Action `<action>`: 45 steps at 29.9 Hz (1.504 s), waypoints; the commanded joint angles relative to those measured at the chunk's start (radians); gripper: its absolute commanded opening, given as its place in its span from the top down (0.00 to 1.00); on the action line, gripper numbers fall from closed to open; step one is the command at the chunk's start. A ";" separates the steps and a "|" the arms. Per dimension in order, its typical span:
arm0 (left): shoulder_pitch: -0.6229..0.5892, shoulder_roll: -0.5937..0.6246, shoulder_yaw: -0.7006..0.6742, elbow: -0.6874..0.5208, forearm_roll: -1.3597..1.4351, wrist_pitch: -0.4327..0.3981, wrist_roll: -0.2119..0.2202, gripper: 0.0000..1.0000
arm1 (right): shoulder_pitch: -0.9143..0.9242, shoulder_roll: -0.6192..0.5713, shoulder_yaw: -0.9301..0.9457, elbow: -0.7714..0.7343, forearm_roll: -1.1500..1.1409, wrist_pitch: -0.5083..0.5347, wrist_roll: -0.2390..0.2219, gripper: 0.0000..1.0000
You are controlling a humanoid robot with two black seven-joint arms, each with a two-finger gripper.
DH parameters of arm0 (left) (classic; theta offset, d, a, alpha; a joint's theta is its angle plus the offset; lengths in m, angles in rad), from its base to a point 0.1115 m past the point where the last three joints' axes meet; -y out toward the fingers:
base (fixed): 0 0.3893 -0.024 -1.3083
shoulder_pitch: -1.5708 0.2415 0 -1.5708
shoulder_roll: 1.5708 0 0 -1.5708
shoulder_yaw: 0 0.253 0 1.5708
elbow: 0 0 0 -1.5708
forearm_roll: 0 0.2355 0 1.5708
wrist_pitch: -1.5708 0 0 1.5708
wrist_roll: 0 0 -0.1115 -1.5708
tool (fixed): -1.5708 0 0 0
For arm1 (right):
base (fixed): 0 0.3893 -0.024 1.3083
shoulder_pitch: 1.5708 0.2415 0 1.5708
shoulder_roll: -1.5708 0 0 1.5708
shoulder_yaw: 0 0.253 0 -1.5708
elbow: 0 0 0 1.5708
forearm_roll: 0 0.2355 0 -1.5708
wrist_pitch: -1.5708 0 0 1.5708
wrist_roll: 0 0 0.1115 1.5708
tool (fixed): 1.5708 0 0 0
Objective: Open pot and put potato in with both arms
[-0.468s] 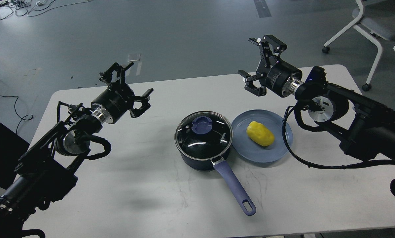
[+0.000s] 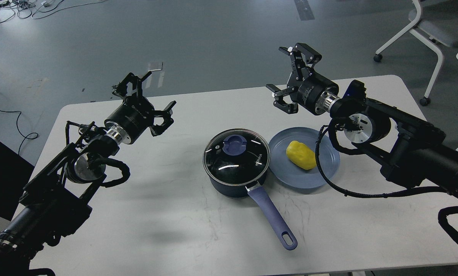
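A dark pot [image 2: 236, 180] with a blue handle [image 2: 272, 216] stands mid-table, closed by a glass lid [image 2: 236, 153] with a blue knob [image 2: 236, 143]. A yellow potato [image 2: 301, 154] lies on a blue plate [image 2: 326, 172] just right of the pot. My left gripper [image 2: 146, 97] is open and empty, raised over the table's far left, well left of the pot. My right gripper [image 2: 286, 78] is open and empty, raised above the table's far side, behind the plate.
The white table [image 2: 175, 222] has its far edge just behind both grippers. A white office chair [image 2: 424, 30] stands on the grey floor at the back right. Cables [image 2: 7, 111] lie on the floor at the left.
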 commanded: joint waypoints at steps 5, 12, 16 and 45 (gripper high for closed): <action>0.015 -0.020 0.000 -0.016 0.004 0.018 -0.001 0.02 | 0.007 -0.005 -0.003 0.001 0.000 0.010 0.000 0.00; 0.031 -0.028 -0.005 -0.041 0.004 0.059 0.002 0.02 | 0.008 -0.014 -0.003 0.006 0.000 0.010 0.000 0.00; 0.031 -0.031 -0.006 -0.041 0.004 0.061 0.002 0.02 | 0.022 -0.029 -0.003 0.001 0.000 0.011 -0.002 0.00; 0.003 -0.013 -0.017 -0.041 0.007 0.090 -0.023 0.02 | 0.051 -0.102 -0.008 0.001 0.012 0.062 -0.003 0.00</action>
